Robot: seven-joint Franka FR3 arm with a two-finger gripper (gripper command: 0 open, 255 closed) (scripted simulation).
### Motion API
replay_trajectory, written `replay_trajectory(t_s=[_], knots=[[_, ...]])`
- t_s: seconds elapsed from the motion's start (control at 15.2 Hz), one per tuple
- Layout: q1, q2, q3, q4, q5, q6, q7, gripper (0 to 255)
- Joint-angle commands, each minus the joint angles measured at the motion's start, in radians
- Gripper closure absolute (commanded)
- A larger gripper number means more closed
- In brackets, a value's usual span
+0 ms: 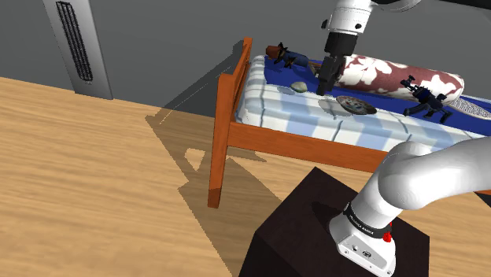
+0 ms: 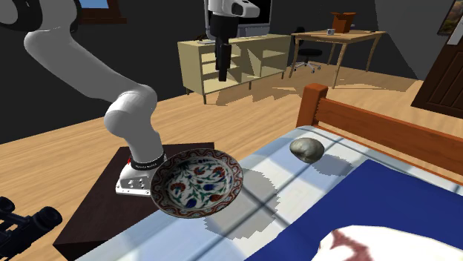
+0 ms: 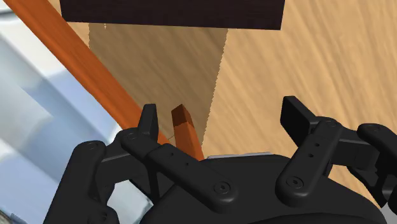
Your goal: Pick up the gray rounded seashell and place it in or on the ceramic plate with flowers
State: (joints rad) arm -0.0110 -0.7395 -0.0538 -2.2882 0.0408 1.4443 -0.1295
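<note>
The gripper (image 1: 324, 90) hangs empty above the floor beside the bed (image 1: 271, 106), fingers (image 3: 149, 118) wide apart; the shell (image 1: 299, 86) lies below it to one side, the plate (image 1: 354, 104) on its other side. This looks like the approach: next it must shift over the shell and lower astride it

Wood-plank floor (image 1: 94, 157), grey wall (image 1: 173, 31) with a slatted vent panel (image 1: 77, 43). Bed (image 1: 291, 142): orange wooden frame, blue-and-white striped sheet, floral pillow (image 1: 393, 72). Far side of the room: pale shelf unit (image 2: 245, 59), wooden desk (image 2: 337, 37), office chair (image 2: 304, 53), dark door (image 2: 445, 74).
</note>
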Motion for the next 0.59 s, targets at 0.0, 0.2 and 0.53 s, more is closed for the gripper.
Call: replay_trajectory(t_s=[0.0, 0.2, 0.53], knots=[[0.000, 0.000, 0.000, 0.000, 0.000, 0.000, 0.000, 0], [-0.025, 0.099, -0.030, 0.048, -0.028, 0.037, -0.004, 0], [-0.063, 0.265, -0.080, 0.147, -0.065, 0.085, -0.008, 0]])
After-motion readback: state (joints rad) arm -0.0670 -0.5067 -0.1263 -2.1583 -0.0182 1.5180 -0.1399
